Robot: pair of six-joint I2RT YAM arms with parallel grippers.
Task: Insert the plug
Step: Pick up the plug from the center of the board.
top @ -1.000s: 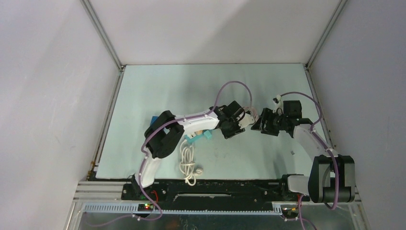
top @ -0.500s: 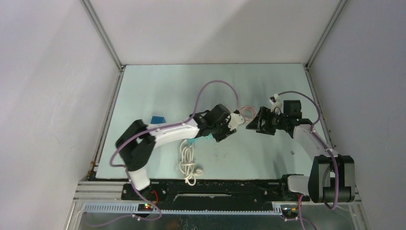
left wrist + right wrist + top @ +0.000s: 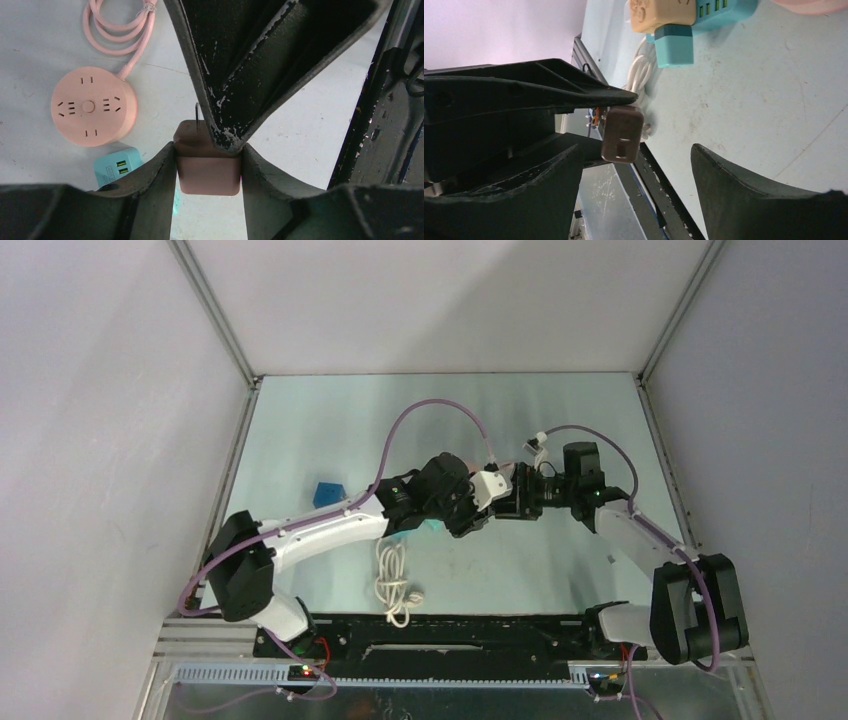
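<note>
A pink plug (image 3: 207,172) with a thin metal prong (image 3: 196,112) is clamped between the two fingers of my left gripper (image 3: 207,150), above the table. The round pink socket (image 3: 92,106) lies flat below and to the left, its coiled pink cord (image 3: 117,30) behind it. My right gripper (image 3: 636,149) is open, and the plug (image 3: 623,135) hangs between its spread fingers without touching either. One right finger (image 3: 250,60) crosses just over the plug's top. In the top view the two grippers (image 3: 480,502) (image 3: 515,502) meet at mid-table and hide the plug and socket.
A teal USB charger (image 3: 117,167) lies next to the socket. A tan adapter on a teal block (image 3: 664,15) and a coiled white cable (image 3: 395,585) lie toward the near edge. A blue block (image 3: 327,492) sits to the left. The black base rail (image 3: 450,635) borders the front.
My left arm has risen with the plug. My right gripper has moved left to meet it and opened wider around the plug.
</note>
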